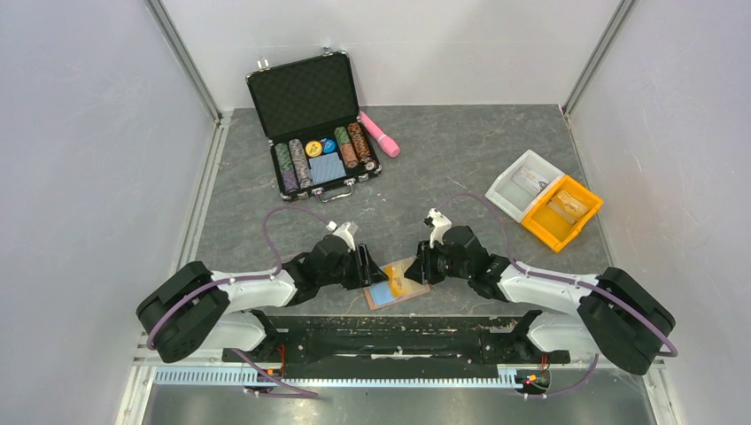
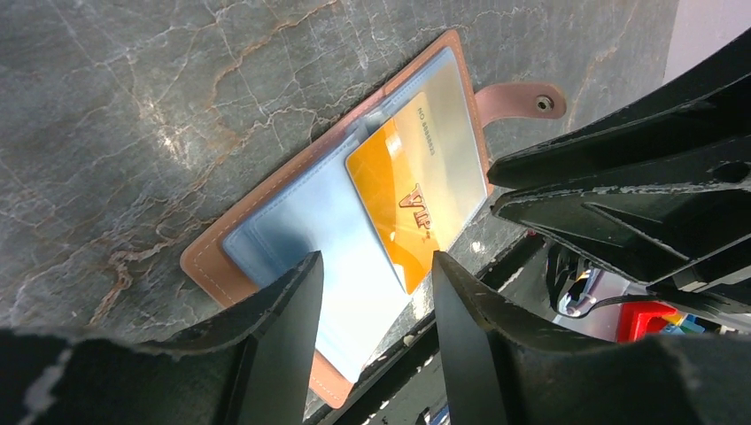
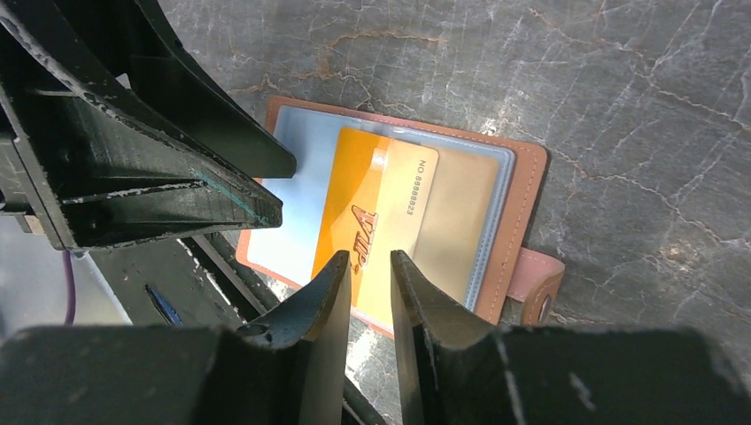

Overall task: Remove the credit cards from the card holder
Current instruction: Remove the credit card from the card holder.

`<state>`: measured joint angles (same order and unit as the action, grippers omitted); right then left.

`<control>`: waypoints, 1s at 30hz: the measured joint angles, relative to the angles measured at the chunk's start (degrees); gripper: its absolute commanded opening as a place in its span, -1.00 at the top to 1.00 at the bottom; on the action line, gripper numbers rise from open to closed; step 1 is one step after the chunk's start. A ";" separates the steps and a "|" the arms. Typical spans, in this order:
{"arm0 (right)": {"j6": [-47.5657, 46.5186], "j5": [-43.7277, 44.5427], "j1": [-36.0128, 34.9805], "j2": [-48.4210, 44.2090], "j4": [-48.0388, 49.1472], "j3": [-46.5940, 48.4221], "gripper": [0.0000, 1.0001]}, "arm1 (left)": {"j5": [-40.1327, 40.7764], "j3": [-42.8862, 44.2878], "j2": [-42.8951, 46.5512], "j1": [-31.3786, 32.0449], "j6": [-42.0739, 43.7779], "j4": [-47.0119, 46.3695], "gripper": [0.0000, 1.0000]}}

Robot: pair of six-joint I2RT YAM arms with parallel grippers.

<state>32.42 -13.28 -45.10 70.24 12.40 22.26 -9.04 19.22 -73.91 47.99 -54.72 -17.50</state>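
Well, from where I stand the job looks barely started. The card holder (image 2: 301,212) lies spread open and flat on the grey counter (image 1: 460,159), right at its near edge, between the two arms. An orange card (image 2: 398,204) sits crooked across the fold. One end is tucked under the clear pocket and the other pokes out over the pale blue lining, so I'd call it partly out and not yet free. Behind it a tan card (image 3: 460,212) is fully seated in the same pocket, and whether more cards hide beneath I cannot tell. No card lies loose on the counter that I can see, so every card has yet to come out. The left tool (image 2: 374,266) hangs just above the blue half with its jaws about half open and nothing between them. The right tool (image 3: 369,258) hovers over the tucked end of the orange card with only a narrow gap between its jaws, and it has hold of nothing as far as the wrist view shows. My guess is that what's left is pinning the holder down, pinching the orange card by its exposed end and drawing it clear, and then doing the same for the tan one. The open chip case (image 1: 310,115) at the back plays no part in this.
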 measured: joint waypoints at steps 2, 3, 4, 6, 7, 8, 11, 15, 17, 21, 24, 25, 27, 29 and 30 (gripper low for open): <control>0.15 -0.11 -0.07 0.68 0.55 0.00 0.48 | 0.00 0.00 -0.07 0.00 0.04 -0.31 -0.15; 0.15 -0.22 -0.15 1.01 0.79 0.00 0.48 | 0.02 0.00 -0.20 0.00 0.07 -0.46 -0.15; 0.15 -0.24 -0.17 1.22 0.85 0.00 0.48 | 0.00 0.00 -0.33 0.00 0.09 -0.66 -0.15; 0.17 -0.37 -0.17 1.77 0.96 0.00 0.47 | 0.02 0.00 -0.50 0.00 0.09 -1.01 -0.15; 0.17 -0.39 -0.17 1.97 1.03 0.00 0.48 | 0.00 0.00 -0.57 0.00 0.09 -1.09 -0.15; 0.20 -0.44 -0.17 2.19 1.18 0.00 0.47 | 0.00 0.00 -0.57 0.00 0.09 -1.14 -0.15; 0.44 -0.46 -0.35 3.02 1.97 0.02 0.47 | 0.00 0.00 -0.66 0.00 0.11 -1.22 -0.16; 0.55 -0.46 -0.81 4.20 2.38 0.02 0.47 | 0.00 0.00 -1.33 0.00 0.11 -2.27 -0.17; 0.55 -0.42 -0.81 4.76 2.36 0.02 0.47 | -0.04 0.00 -1.86 0.00 0.11 -3.06 -0.17; 0.55 -0.35 -0.92 5.46 2.64 0.02 0.47 | -0.09 0.00 -2.34 0.00 0.11 -3.91 -0.17; 0.55 -0.22 -0.94 6.16 2.97 0.17 0.47 | -0.09 0.00 -2.47 0.00 0.11 -4.17 -0.18; 0.55 -0.20 -0.94 6.45 2.99 0.33 0.47 | -0.09 0.00 -2.47 0.00 0.11 -4.20 -0.18; 0.55 -0.17 -0.98 6.97 2.97 0.79 0.47 | -0.09 0.00 -2.56 0.00 0.11 -4.33 -0.18; 0.55 0.07 -1.16 7.26 3.06 1.11 0.47 | -0.07 0.00 -2.71 0.00 0.11 -4.55 -0.18; 0.55 0.15 -1.18 7.30 3.08 1.14 0.47 | -0.09 0.00 -2.93 0.00 0.11 -4.90 -0.18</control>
<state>32.97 -13.13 -46.28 77.54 15.49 23.40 -9.13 19.22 -76.84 47.99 -54.61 -22.39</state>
